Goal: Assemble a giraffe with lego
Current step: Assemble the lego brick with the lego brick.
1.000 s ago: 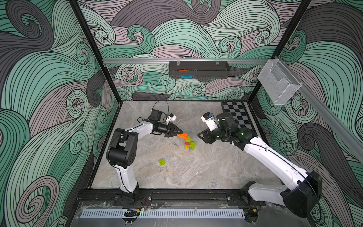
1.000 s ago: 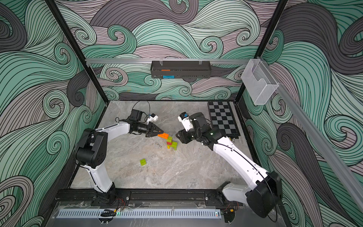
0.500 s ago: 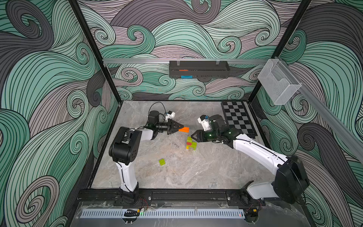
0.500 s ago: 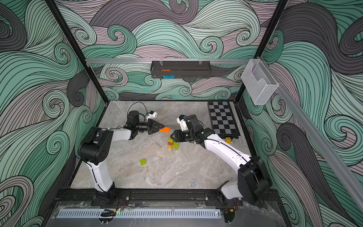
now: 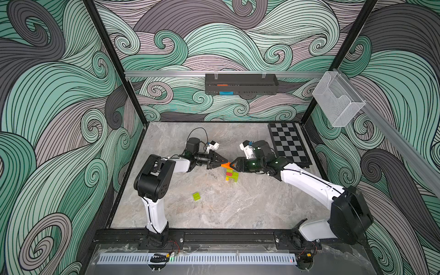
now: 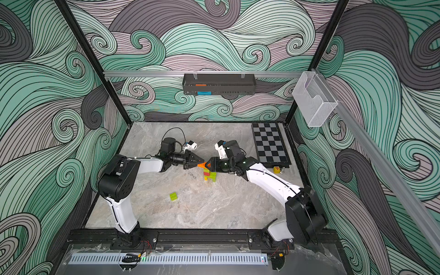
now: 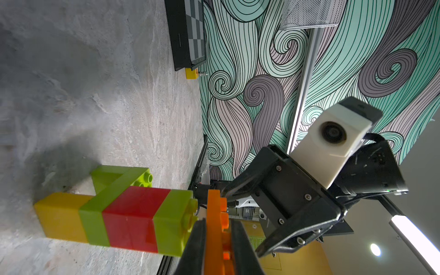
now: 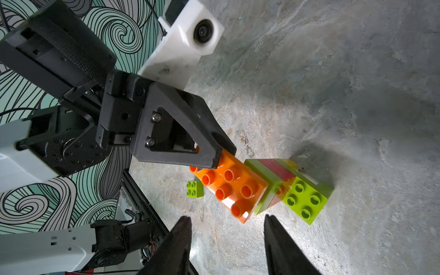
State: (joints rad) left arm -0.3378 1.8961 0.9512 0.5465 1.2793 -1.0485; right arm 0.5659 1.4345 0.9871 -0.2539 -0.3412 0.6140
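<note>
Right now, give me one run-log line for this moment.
left gripper: shut on orange brick | orange brick: at giraffe neck top, not seated | right gripper: open, holding nothing | green brick: loose on table

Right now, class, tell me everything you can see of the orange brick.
The orange brick is long, glossy plastic with two rows of hollow round studs. Held level above the table, one end is pinched between the shut left fingers. Its free end lies over the green top brick of the stack, whose studs show, so it is not pressed on. The right fingers stand open nearby.
</note>
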